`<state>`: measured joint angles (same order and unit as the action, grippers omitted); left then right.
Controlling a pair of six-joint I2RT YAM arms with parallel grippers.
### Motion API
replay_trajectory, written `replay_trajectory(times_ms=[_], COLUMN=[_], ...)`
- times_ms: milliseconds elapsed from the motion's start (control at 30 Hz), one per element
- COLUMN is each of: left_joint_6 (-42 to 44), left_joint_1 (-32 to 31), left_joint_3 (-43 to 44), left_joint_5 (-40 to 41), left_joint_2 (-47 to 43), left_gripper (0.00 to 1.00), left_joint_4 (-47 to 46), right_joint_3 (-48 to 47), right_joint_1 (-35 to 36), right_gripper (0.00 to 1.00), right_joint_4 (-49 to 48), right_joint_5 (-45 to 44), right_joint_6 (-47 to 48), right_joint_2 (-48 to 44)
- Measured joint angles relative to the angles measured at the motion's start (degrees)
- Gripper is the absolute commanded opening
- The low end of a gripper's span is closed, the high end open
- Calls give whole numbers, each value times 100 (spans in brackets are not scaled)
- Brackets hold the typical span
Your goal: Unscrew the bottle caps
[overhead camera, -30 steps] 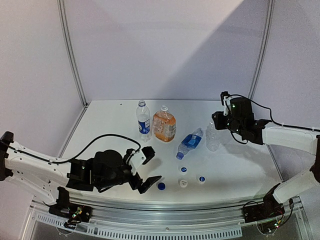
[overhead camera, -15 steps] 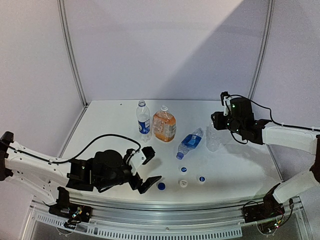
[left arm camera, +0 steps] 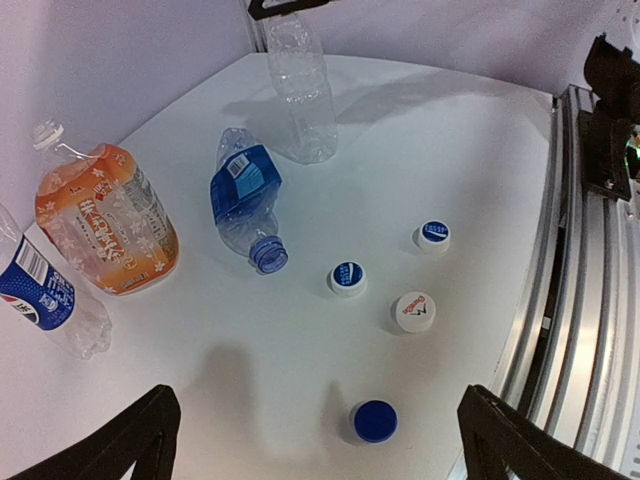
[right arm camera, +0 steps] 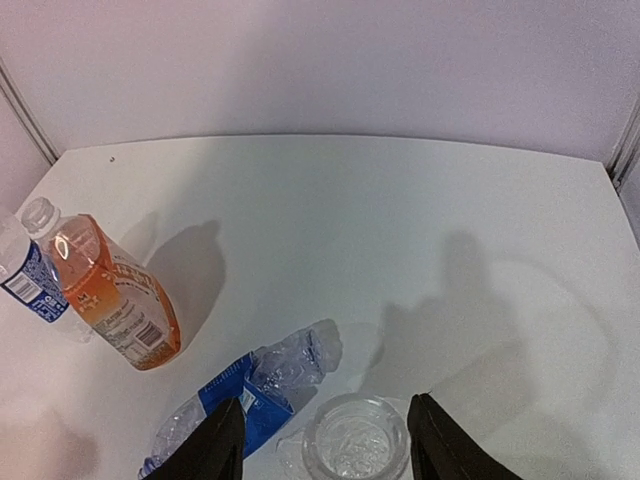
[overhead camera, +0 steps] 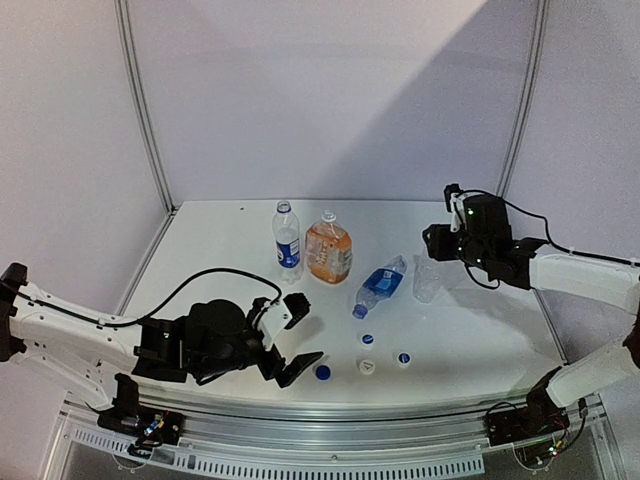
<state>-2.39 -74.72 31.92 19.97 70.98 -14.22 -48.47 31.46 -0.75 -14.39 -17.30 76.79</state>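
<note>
Bottle caps (overhead camera: 367,367), four in all, lie off the bottles (overhead camera: 328,250) on the table (overhead camera: 220,250) near its front edge. The left pincer (overhead camera: 297,337) gapes empty beside them. From the left wrist, the caps sit clustered ahead of the wide-spread fingers. From the right wrist, the right pincer (right arm camera: 330,440) straddles the plain bottle (right arm camera: 357,450), spread wider than it.

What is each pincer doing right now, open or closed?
Left pincer: open wide, holding nothing.
Right pincer: open, straddling the clear bottle, apparently not squeezing it.
</note>
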Motion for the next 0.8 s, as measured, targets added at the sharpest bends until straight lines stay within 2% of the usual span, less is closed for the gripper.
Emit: replay_trajectory(times_ms=[400, 533, 800], left_joint_6=[2, 0, -402], left_joint_1=[0, 0, 225], left_joint_3=[0, 0, -50], left_joint_5=[131, 468, 1497], left_joint_2=[0, -13, -452], left_gripper=[99, 99, 99], left_joint_4=[7, 57, 238], right_joint_3=[4, 146, 540], right_joint_1=[0, 0, 0], right_gripper=[61, 67, 70], right_joint_4=[157, 280, 544], right_joint_5=[0, -9, -247], right_joint_6=[9, -2, -42], right_joint_2=[-490, -745, -1681])
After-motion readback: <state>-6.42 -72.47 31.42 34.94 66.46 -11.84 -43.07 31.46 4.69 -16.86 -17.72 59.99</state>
